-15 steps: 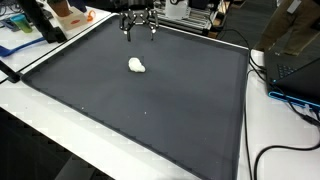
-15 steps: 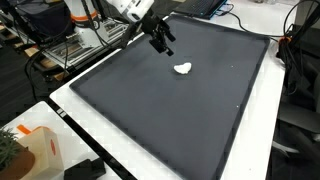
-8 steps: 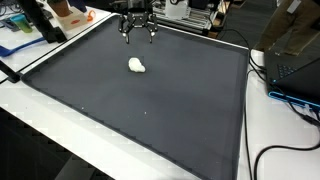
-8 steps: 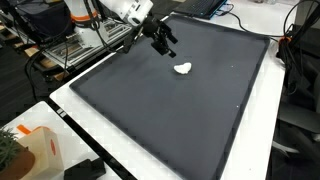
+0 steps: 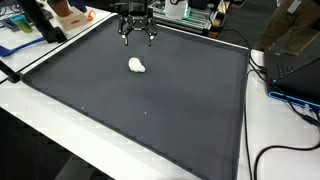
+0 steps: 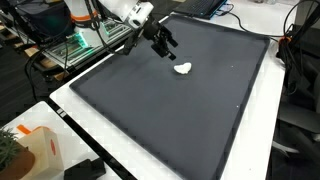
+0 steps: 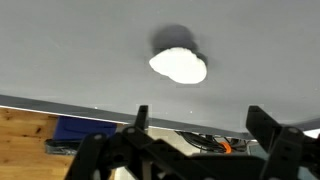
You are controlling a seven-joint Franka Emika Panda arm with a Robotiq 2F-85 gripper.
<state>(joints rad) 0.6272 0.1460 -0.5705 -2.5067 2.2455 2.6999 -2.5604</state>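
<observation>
Jaws of the gripper [image 5: 138,38] stood wide apart and empty, hanging above the far edge of the dark mat [image 5: 150,110]. Ahead of their tips, well apart and untouched, a small white lump [image 7: 179,65] lay on that mat.
</observation>
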